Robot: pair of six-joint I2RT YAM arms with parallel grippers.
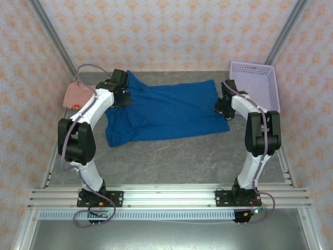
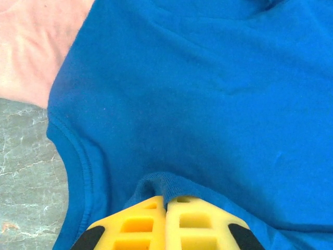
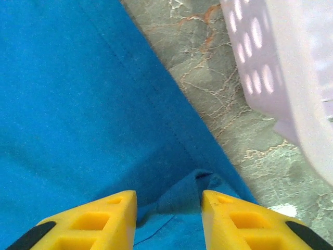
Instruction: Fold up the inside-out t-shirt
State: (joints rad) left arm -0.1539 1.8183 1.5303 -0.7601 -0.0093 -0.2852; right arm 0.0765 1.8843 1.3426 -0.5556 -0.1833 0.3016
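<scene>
Trouble spots, left to right. The salmon-pink shirt [image 1: 78, 95] lies far across the table [image 1: 171, 156] from the lilac basket [image 1: 255, 83], and its edge touches the blue t-shirt [image 1: 166, 112]. At the t-shirt's end away from the basket, the left gripper [image 2: 166, 208] is clamped tight on a pinch of blue fabric. Drag from there and the pink one could ride along. The t-shirt itself lies spread flat, its nearest edge just beside the basket. At that edge the right gripper [image 3: 169, 208] stands part-open, a bunched hem loose between its fingers, nothing gripped. Lift now and one side rises alone, skewing the fold. Swing wide and the basket gets knocked.
</scene>
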